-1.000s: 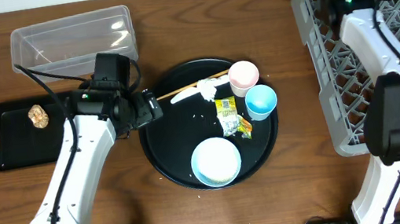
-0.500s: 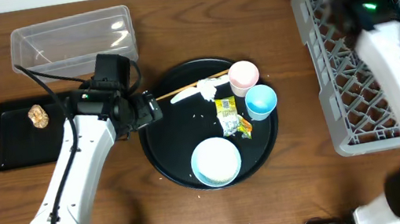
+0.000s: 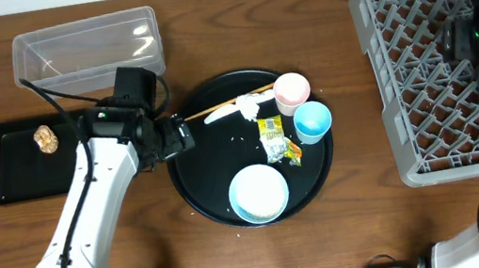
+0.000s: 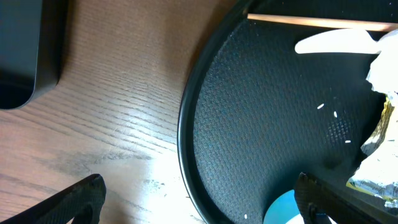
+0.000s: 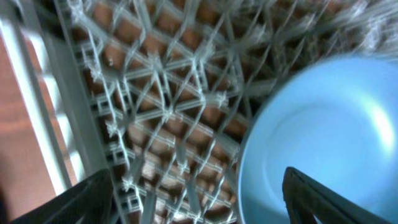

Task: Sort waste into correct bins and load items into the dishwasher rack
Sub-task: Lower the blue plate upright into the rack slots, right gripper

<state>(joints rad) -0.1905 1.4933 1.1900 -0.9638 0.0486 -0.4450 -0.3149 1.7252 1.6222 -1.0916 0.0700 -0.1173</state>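
My right pincer (image 5: 198,190) stands open, empty, above the rack (image 5: 155,118); the blue bowl (image 5: 323,143) lies in the rack just below, off toward one finger.

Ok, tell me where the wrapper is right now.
Overhead, the wrapper lies on the round black tray mid-table, between the blue cup and the white bowl.
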